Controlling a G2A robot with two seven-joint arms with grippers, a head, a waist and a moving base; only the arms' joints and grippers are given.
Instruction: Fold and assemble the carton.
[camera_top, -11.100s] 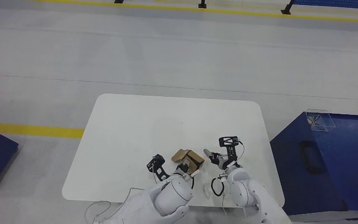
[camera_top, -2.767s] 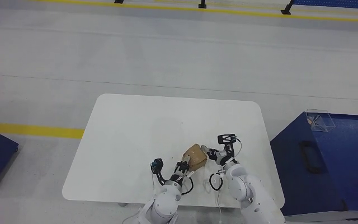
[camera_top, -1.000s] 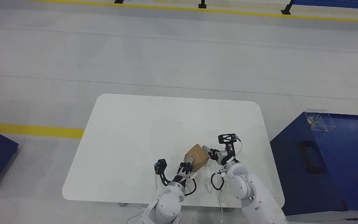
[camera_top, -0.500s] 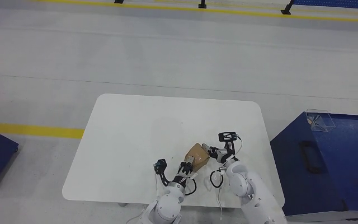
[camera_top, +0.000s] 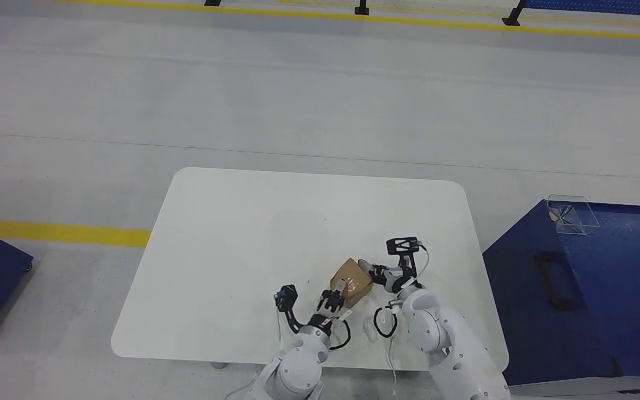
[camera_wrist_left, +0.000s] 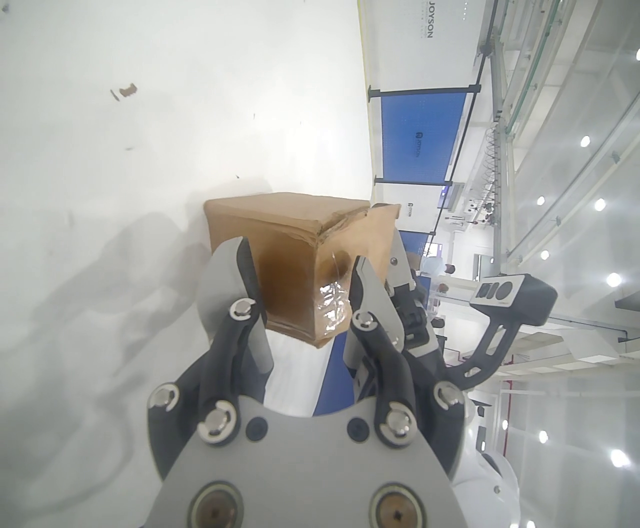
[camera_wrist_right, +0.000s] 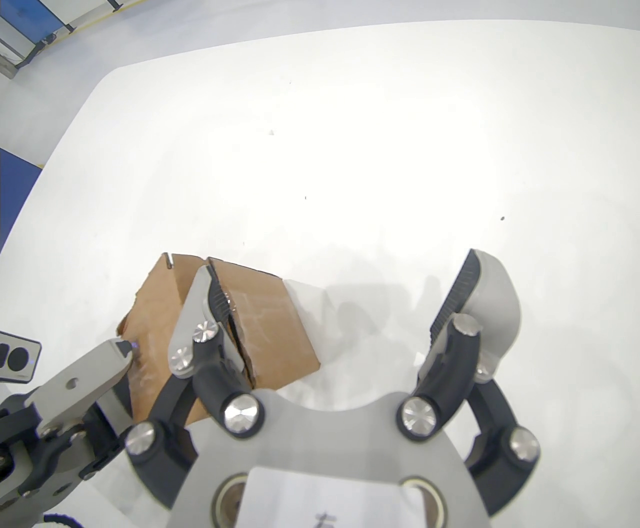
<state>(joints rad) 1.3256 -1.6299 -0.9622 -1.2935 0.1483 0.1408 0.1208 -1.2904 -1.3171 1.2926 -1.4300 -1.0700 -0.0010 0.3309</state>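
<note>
The carton (camera_top: 350, 279) sits by the table's (camera_top: 250, 220) near edge, right of centre. My left gripper (camera_wrist_left: 301, 254) has its fingers half spread astride the carton's near corner. My right gripper (camera_wrist_right: 341, 262) gapes wide, one finger on the top seam. I reckon pressing there could skid the carton away or crush its crumpled corner.

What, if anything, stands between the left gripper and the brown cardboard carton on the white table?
Nothing visible does. The left gripper is right at the brown cardboard carton, with one corner of the carton lying between its open fingers. The right gripper is open at the carton's other side, with one finger over the carton.
</note>
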